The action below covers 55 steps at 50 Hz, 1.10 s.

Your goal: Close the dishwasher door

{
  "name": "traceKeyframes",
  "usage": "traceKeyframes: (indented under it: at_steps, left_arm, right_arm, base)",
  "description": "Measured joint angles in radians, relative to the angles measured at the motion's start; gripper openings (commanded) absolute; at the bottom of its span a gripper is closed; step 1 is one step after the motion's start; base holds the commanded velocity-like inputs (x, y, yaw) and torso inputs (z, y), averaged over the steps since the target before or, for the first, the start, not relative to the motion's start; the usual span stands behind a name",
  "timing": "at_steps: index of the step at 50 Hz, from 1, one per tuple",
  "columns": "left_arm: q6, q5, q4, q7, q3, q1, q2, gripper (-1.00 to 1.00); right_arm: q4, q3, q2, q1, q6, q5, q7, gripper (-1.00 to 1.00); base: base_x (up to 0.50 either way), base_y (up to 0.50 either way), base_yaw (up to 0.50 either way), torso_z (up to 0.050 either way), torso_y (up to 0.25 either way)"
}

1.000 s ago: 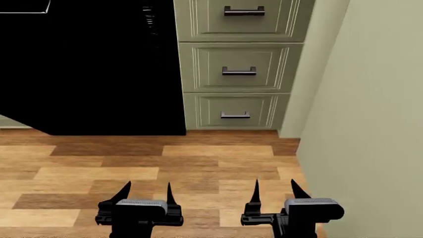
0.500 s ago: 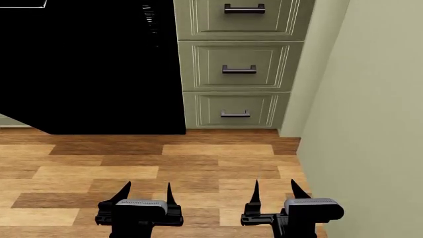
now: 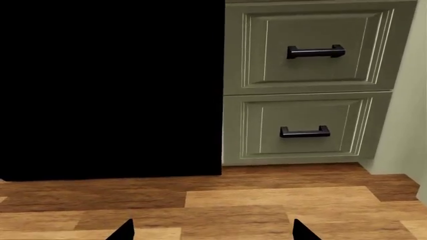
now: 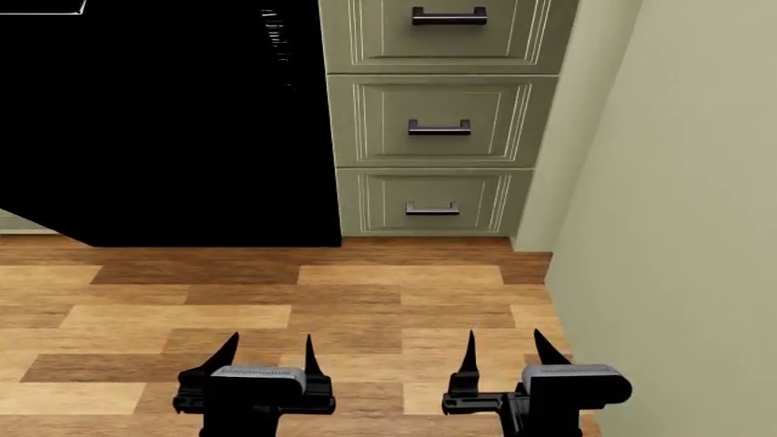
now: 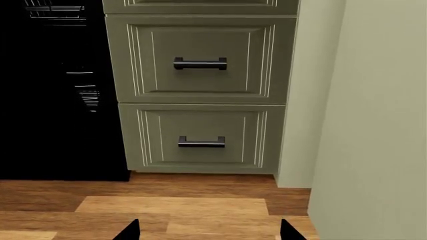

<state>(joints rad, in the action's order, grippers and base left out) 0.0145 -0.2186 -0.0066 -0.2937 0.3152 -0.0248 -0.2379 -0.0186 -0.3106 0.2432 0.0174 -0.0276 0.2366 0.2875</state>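
With both the left gripper (image 4: 269,350) and right gripper (image 4: 503,350) spread and empty (lower frame), we risk overshooting the dishwasher door (image 4: 170,137) at upper left and striking the drawers (image 4: 439,118).

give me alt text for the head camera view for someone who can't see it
A large glossy black dishwasher door fills the upper left, beside a stack of three pale green drawers with dark bar handles. Below, over wood-plank floor, the left tool and right tool hover open and empty, a plain wall at right.
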Motion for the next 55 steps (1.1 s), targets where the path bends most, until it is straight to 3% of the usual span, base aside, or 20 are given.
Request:
traceKeyframes:
  at_steps: [19, 55]
  left_arm:
    - [-0.006, -0.009, 0.003, -0.006, 0.008, -0.001, -0.006, 1.0]
    - [-0.005, -0.016, -0.003, -0.019, 0.023, -0.007, -0.016, 1.0]
  right_arm:
    - [0.004, -0.012, 0.008, 0.003, -0.002, -0.009, 0.012, 1.0]
    - [0.008, -0.036, 0.02, 0.006, -0.01, -0.028, 0.032, 1.0]
  base:
    - [0.0, 0.03, 0.0, 0.0, 0.0]
    - [0.0, 0.25, 0.0, 0.0, 0.0]
